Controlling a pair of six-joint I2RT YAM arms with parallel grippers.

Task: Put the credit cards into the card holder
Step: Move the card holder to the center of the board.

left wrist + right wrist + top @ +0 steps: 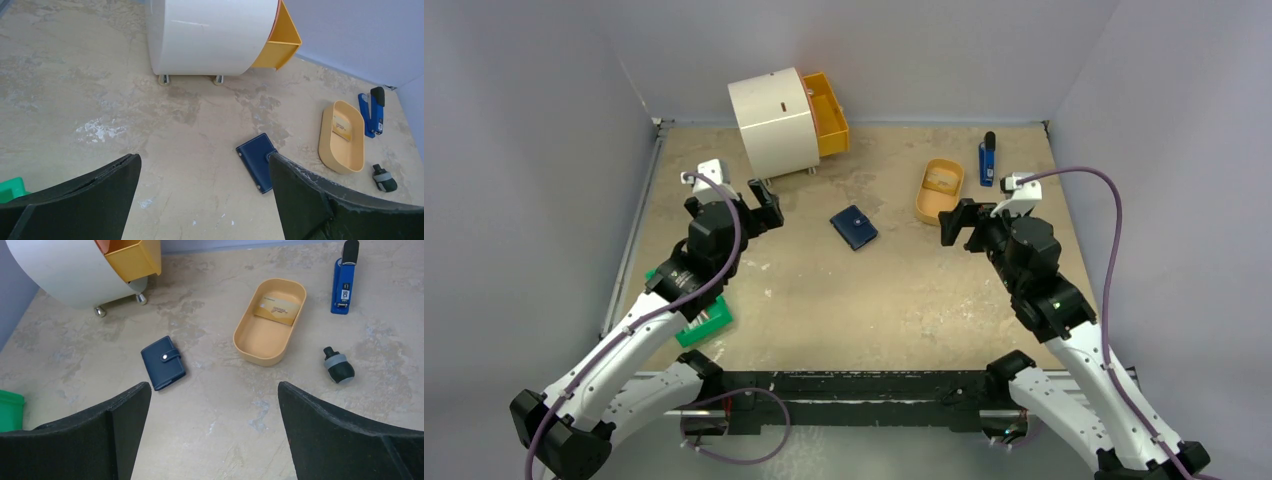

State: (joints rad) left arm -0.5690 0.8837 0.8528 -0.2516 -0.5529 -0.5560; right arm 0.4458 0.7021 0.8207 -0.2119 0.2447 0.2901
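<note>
Top camera high, near side, looking down-forward; wrist cameras low, closer, facing forward; all share card holder, tray.

Closed card holder; cards in tray

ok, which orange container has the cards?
The oval tray beside the stapler; cards sit at its far end. The other is the cabinet's drawer.

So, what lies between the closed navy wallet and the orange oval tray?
Nothing: only bare mottled tabletop separates the wallet from the tray, clearest in the right wrist view.
</note>
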